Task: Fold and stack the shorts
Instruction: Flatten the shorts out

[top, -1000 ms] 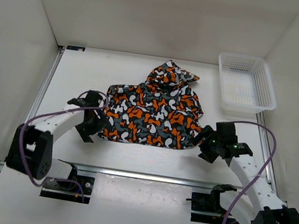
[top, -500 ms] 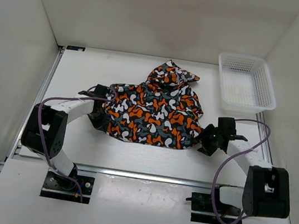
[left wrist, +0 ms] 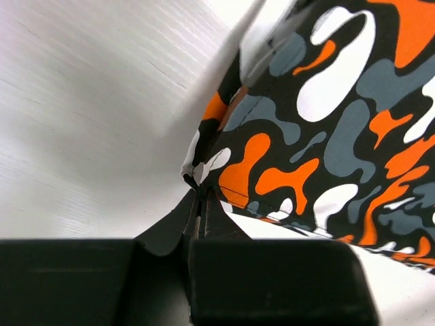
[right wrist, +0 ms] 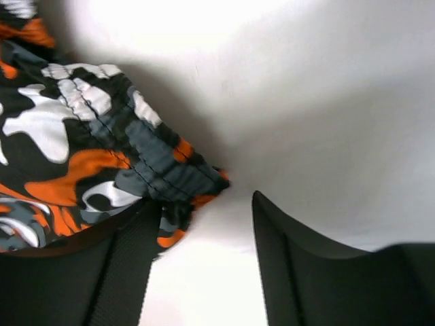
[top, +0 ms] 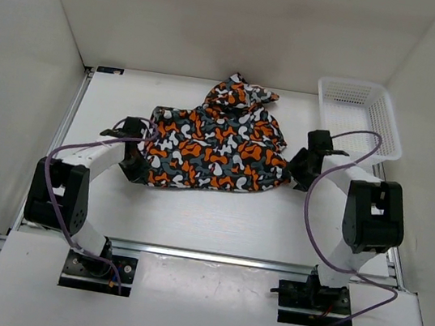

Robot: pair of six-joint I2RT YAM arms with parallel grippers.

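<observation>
White table [top: 193, 217] fills the overhead view, the shorts [top: 216, 142] spread mid-frame. The left gripper [top: 139, 168] is clenched on their left corner, probably to carry a fold. The right gripper [top: 292, 166] stands released at the right corner, grasping nothing.

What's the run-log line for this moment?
shorts: rumpled on table | left gripper: fingers shut on shorts corner | right gripper: fingers open at opposite corner

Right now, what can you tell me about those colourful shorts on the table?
Soft fabric shorts in an orange, white, grey and black camouflage print lie rumpled on the white table, with one part bunched up at the far side. The hem shows stitching. The left pincer is shut on one near corner; the right pincer is open at the other corner.
</observation>
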